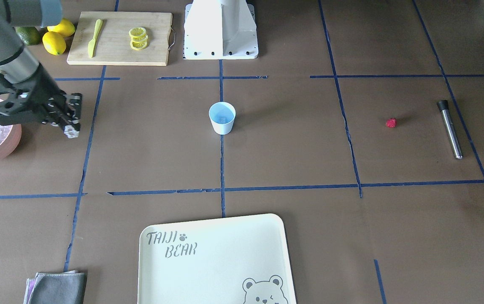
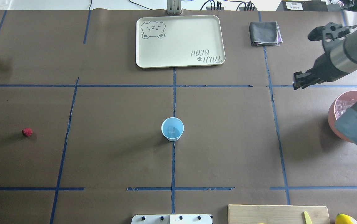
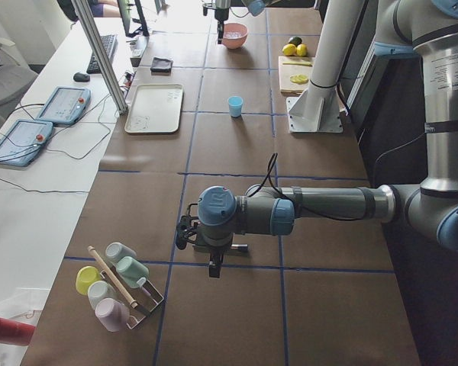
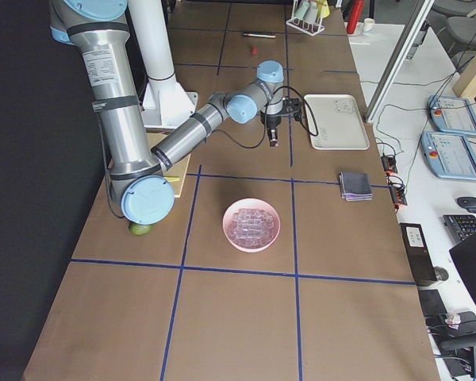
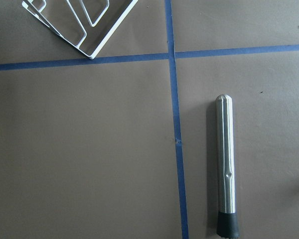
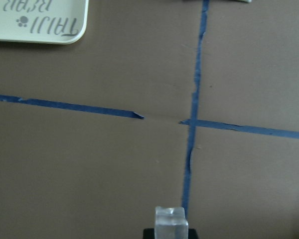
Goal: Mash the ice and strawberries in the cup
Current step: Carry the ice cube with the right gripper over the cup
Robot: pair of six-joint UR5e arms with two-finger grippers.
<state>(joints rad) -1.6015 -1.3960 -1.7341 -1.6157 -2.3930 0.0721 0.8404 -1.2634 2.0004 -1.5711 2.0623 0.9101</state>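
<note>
Brown tabletop (image 1: 292,160), blue tape lines (image 1: 221,202). Right fingers (image 1: 69,122) pinch one ice cube (image 6: 171,221) just beside the pink bowl (image 1: 12,143) of ice (image 4: 251,222). Cup (image 1: 222,118) stands at centre, another cube (image 2: 172,129) inside. Strawberry (image 1: 390,123) lies well to the robot's left, near a steel rod (image 1: 450,128). Left fingers (image 3: 213,268): state cannot be told.

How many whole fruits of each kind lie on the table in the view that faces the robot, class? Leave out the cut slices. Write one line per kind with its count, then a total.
Yellow lemons: 2
Green avocado: 1
Red strawberry: 1
Total: 4
</note>
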